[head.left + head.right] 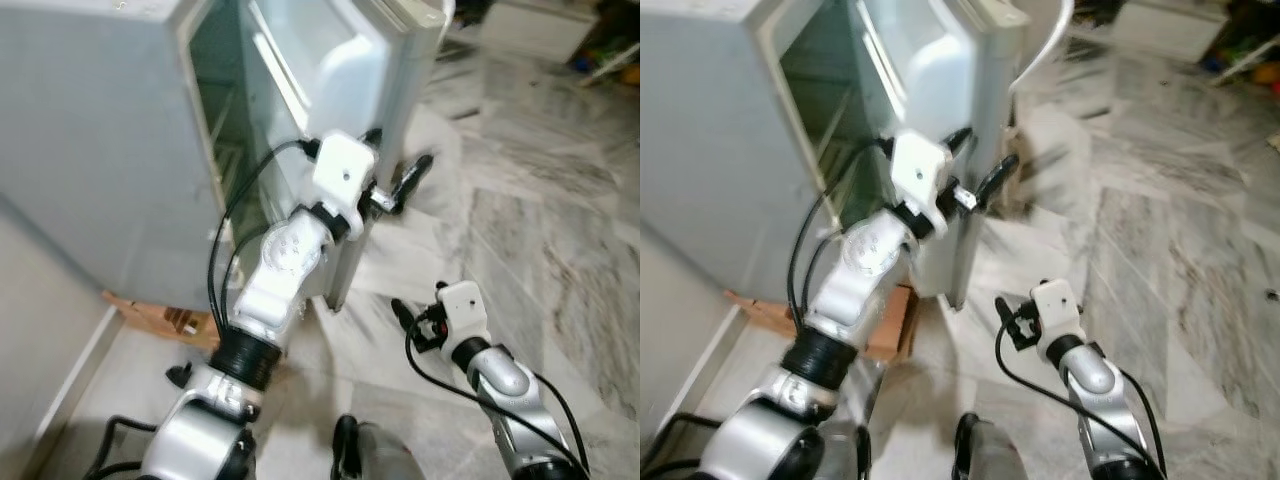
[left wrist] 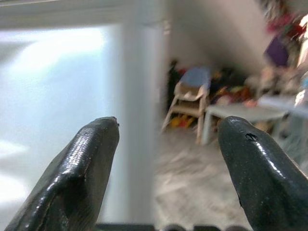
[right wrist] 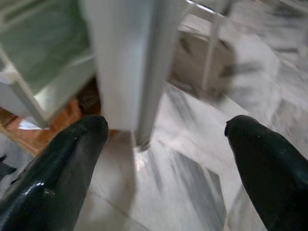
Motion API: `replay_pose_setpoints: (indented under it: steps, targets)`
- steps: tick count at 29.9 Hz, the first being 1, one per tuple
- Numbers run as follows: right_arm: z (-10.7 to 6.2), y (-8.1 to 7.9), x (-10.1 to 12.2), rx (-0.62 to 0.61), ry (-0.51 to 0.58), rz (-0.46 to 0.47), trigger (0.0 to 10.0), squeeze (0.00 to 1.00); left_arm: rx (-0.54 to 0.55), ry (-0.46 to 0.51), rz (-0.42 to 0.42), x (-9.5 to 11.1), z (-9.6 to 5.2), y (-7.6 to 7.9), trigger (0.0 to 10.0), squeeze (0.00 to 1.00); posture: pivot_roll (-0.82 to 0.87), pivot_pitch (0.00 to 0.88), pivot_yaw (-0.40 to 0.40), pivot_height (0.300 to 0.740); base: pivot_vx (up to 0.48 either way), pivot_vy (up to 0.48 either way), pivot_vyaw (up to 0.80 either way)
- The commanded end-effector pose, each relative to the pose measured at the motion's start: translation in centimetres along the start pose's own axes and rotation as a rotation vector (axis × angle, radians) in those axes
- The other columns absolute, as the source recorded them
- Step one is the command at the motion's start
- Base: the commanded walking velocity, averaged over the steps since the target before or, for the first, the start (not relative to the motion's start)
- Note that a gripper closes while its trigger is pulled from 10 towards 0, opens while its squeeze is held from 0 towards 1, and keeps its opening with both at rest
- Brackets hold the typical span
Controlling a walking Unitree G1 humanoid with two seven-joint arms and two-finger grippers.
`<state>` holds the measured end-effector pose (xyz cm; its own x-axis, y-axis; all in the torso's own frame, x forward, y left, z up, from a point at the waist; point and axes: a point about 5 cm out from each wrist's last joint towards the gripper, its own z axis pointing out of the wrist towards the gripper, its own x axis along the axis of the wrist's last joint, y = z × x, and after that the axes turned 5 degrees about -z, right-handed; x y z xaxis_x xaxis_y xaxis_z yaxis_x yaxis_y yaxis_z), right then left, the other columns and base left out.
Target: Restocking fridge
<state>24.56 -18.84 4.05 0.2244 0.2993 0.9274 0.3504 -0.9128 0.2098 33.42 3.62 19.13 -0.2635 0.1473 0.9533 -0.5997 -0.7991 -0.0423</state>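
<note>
Fridge [image 1: 90, 150] standing on the marble floor [image 1: 560, 220], its door [image 1: 350, 60] swung partly open to expose the interior shelves [image 1: 225, 125]. Left gripper [image 1: 405, 185] raised to the door's free edge, fingers [image 2: 84, 168] spread wide, nothing between them. Right gripper [image 1: 405, 318] held low above the floor near the door's lower corner, fingers [image 3: 57, 168] likewise wide apart. A cardboard box [image 1: 160, 318] lies at the fridge's base.
</note>
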Motion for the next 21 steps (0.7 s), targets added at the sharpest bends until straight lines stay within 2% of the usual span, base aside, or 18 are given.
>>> replay_pose_setpoints:
  steps: [1,2,6,7,8,9,11,12,13,14,15,16,21]
  targets:
    - [-0.4,0.4,-1.1,-0.017,-0.035,0.017,10.0,0.00,0.129,-0.107,0.043,-2.5,-2.5,-3.3,10.0,0.00,0.09,0.126,-0.053,0.740,0.000,0.000,0.00]
    - [-0.4,0.4,-1.2,-0.019,-0.035,0.021,10.0,0.00,0.186,-0.136,0.078,-2.8,-3.9,-5.1,10.0,0.00,0.09,0.126,-0.054,0.740,0.000,0.000,0.00]
    - [-0.3,0.6,-1.5,-0.024,-0.029,0.027,10.0,0.00,0.259,-0.174,0.092,-3.2,-6.2,-7.2,10.0,0.00,0.10,0.126,-0.058,0.740,0.000,0.000,0.00]
    - [-0.3,0.6,-1.5,-0.024,-0.029,0.027,10.0,0.00,0.259,-0.174,0.092,-3.2,-6.2,-7.2,10.0,0.00,0.10,0.126,-0.058,0.740,0.000,0.000,0.00]
    - [-0.3,0.7,-1.6,-0.032,-0.020,0.023,10.0,0.00,0.285,-0.195,0.093,-3.5,-7.2,-7.8,10.0,0.00,0.10,0.126,-0.059,0.740,0.251,-0.360,0.00]
    - [-0.2,1.2,-1.5,-0.081,0.019,0.003,10.0,0.00,0.345,-0.237,0.094,-4.2,-9.3,-8.7,10.0,0.00,0.10,0.126,-0.060,0.740,0.000,-0.424,0.00]
    - [-0.1,1.4,-1.4,-0.097,0.030,-0.001,10.0,0.00,0.357,-0.245,0.093,-4.4,-9.8,-8.8,10.0,0.00,0.10,0.127,-0.059,0.740,0.000,-0.424,0.00]
    - [0.0,1.7,-1.2,-0.120,0.037,-0.004,10.0,0.00,0.368,-0.258,0.102,-4.7,-10.5,-8.8,10.0,0.00,0.10,0.128,-0.058,0.740,0.000,-0.424,0.00]
    - [0.4,2.2,-0.5,-0.152,0.054,0.003,10.0,0.00,0.387,-0.289,0.116,-5.2,-12.0,-8.6,10.0,0.00,0.10,0.130,-0.064,0.740,0.000,-0.424,-0.51]
    - [0.5,2.3,-0.3,-0.159,0.060,0.005,10.0,0.00,0.390,-0.298,0.122,-5.3,-12.4,-8.5,10.0,0.00,0.10,0.130,-0.064,0.740,0.000,-0.424,-0.51]
    - [0.5,2.3,-0.3,-0.159,0.060,0.005,10.0,0.00,0.390,-0.298,0.122,-5.3,-12.4,-8.5,10.0,0.00,0.10,0.130,-0.064,0.740,0.000,-0.424,-0.51]
    - [0.7,2.2,0.3,-0.159,0.079,-0.001,10.0,0.00,0.392,-0.308,0.175,-4.9,-13.3,-8.1,10.0,0.00,0.11,0.129,-0.061,0.740,0.000,-0.420,-0.80]
    - [1.2,1.8,1.9,-0.134,0.137,-0.026,10.0,0.00,0.376,-0.311,0.221,-4.3,-14.5,-7.3,10.0,0.00,0.13,0.129,-0.056,0.740,0.167,-0.401,-0.80]
